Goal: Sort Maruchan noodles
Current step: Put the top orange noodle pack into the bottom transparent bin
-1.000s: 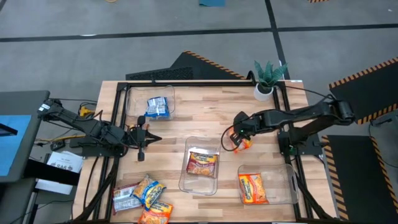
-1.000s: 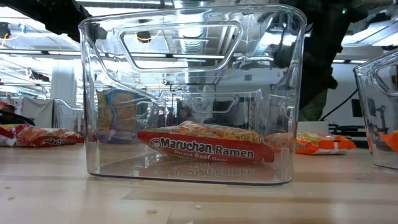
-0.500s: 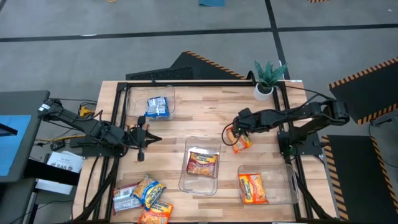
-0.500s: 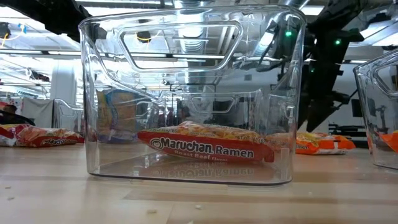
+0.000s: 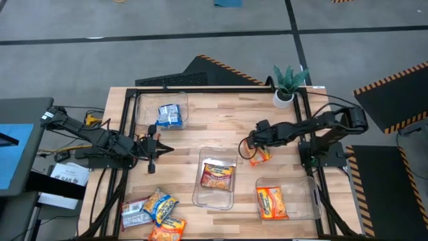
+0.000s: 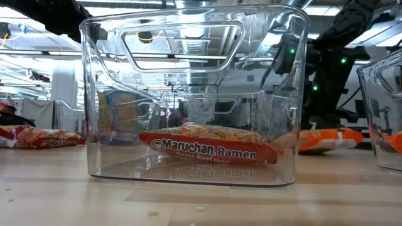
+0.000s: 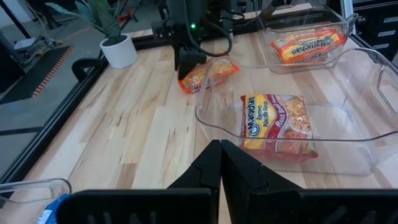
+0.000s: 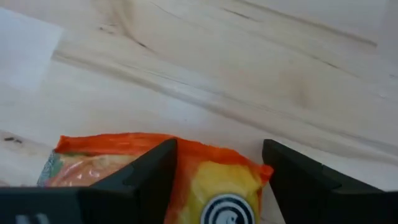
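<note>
- Waiting at the left of the table (image 5: 221, 114), the left end effector (image 5: 158, 148) hangs with its fingers pressed shut and nothing between them.
- Near the table's front left corner lies a loose cluster of noodle packets (image 5: 152, 213), touching one another.
- A blue packet (image 5: 169, 116) sits in the far left clear bin (image 5: 142, 107).
- The middle clear bin (image 5: 231, 201) holds a red-brown packet (image 5: 219, 176) lying flat.
- Right of centre, the right end effector (image 5: 252, 144) stands spread wide over an orange packet (image 5: 260, 154) that lies on the bare wood; in the right wrist view the packet runs out past the left finger, with the right finger at its right edge.
- The front right clear bin (image 5: 304, 199) contains another orange packet (image 5: 271, 202).
- A potted plant (image 5: 287, 84) stands at the far right corner.
</note>
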Action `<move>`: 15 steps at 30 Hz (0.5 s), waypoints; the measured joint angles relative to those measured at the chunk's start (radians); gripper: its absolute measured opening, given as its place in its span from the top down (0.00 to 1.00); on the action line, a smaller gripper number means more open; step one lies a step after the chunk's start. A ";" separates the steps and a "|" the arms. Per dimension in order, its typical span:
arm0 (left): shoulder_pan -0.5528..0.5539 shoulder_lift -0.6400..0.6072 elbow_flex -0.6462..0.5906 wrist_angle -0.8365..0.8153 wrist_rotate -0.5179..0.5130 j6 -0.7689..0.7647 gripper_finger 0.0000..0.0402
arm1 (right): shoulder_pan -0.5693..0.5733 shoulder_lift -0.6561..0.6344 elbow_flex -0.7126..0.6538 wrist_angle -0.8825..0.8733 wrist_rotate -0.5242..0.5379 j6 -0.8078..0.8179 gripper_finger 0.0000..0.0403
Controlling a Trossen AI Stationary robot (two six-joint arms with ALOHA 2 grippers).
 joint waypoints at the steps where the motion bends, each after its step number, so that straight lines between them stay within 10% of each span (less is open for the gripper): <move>1: 0.000 0.000 0.000 0.000 0.000 0.000 1.00 | 0.000 0.011 0.001 0.003 0.000 0.004 0.37; 10: 0.000 0.000 0.000 0.004 0.000 0.000 1.00 | 0.000 0.000 -0.004 -0.006 0.003 -0.107 0.94; 15: 0.000 0.000 0.000 0.005 0.000 0.000 1.00 | -0.008 -0.107 0.011 -0.038 -0.019 -0.155 0.97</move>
